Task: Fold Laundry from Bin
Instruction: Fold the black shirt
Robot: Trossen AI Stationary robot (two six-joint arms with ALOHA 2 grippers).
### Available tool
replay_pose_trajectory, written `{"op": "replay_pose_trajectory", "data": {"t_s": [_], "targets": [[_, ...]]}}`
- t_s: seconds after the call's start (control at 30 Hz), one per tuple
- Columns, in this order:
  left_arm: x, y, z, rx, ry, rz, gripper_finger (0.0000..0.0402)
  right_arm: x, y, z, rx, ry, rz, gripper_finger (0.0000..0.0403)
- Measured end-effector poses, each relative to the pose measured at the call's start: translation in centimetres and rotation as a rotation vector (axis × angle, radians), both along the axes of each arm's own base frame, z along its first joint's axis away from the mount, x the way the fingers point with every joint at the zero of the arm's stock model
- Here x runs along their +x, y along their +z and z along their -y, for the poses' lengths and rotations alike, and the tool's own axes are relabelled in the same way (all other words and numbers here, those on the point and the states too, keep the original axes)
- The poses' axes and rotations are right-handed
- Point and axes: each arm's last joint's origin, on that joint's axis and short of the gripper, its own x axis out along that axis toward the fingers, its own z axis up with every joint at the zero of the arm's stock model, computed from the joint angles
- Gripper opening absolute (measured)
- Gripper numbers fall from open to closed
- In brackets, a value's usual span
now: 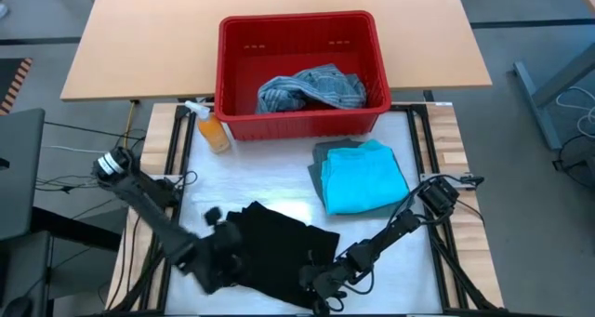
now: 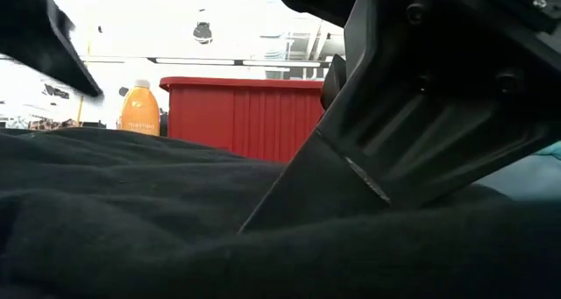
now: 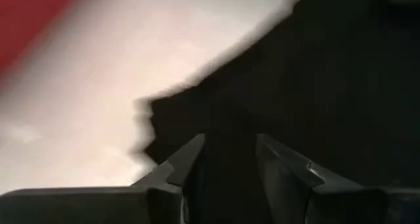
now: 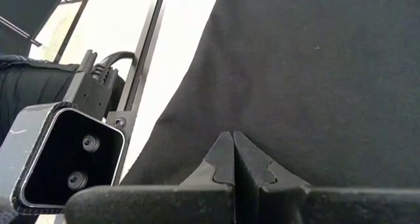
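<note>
White table top holds black shirt near its front edge, left gripper part-open over one edge, right gripper pinched shut at the hem; lift both corners evenly.

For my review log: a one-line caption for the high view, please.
Both grippers, left and right, work the black garment beside folded turquoise; blue-grey laundry waits in the red bin.
</note>
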Motion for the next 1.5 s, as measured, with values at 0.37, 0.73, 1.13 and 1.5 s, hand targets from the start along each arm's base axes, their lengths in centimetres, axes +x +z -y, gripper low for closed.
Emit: {"op": "replay_pose_trajectory", "data": {"t_s": [0.37, 0.73, 1.13, 1.5], "targets": [[3.3, -4.7, -5.8, -0.116, -0.074, -0.184, 0.0121, -0.5, -0.2, -0.5, 0.007, -0.005, -0.034, 0.0021], [3.8, -4.9, -9.1, -0.009, -0.026, -0.234, 0.0121, -1.0, 1.1, 0.5, -0.017, 0.06, -0.113, 0.0021], [1.6, 3.8, -8.0, -0.127, -0.192, 0.046, 0.0121, 0.9, 7.2, 3.8, -0.019, 0.036, 0.132, 0.0021], [-2.1, -0.4, -4.5, -0.33, -0.252, -0.084, 0.0121, 3.0, 2.5, 2.7, 0.057, 0.011, 0.214, 0.0021]]}}
